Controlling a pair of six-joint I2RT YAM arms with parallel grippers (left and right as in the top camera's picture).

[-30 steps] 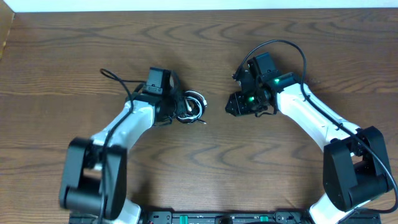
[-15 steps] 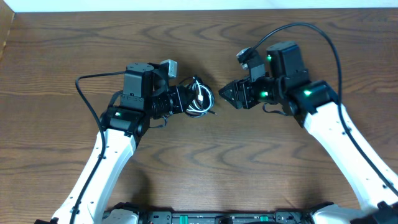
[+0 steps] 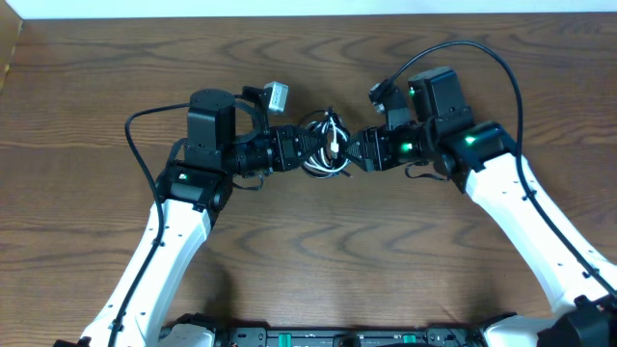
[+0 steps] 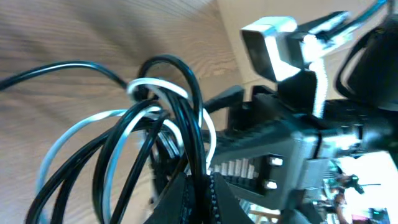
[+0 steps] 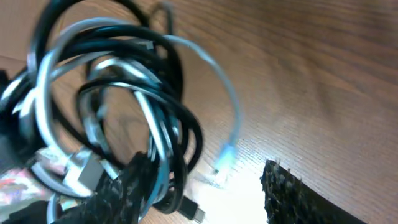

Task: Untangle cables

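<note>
Cables (image 3: pixel 326 154) hang in one messy bunch over the middle of the bench (image 3: pixel 318 270), right between our two pincers. We see a black cable (image 4: pixel 186 112) and a white cable (image 5: pixel 230 96) looped round and round each other. From above we cannot tell if the bunch touches the wood. From the right wrist view it looks lifted high.

Our left pincer (image 4: pixel 200 186) is closed tight. It pinches black loops of the bunch, and the rest hangs from that pinch.

Our right pincer (image 5: pixel 205 165) has its jaws apart. It is right up against the bunch from the other side. Some loops lie beside one finger (image 5: pixel 127 186) and reach into the gap. Nothing looks squeezed there, so we think it holds nothing yet. A loose white end (image 5: pixel 225 152) sticks out near that gap, and a silver plug (image 5: pixel 81 165) sits deep in the loops.

How far are we? We think only the start is done: the bunch is picked up and held on one side. The two cords are not apart at all. Most of the job is left. We need to grab a loose end or loop with the right pincer, pull it out of the loops, and lay the black and white cables apart on the bench.
</note>
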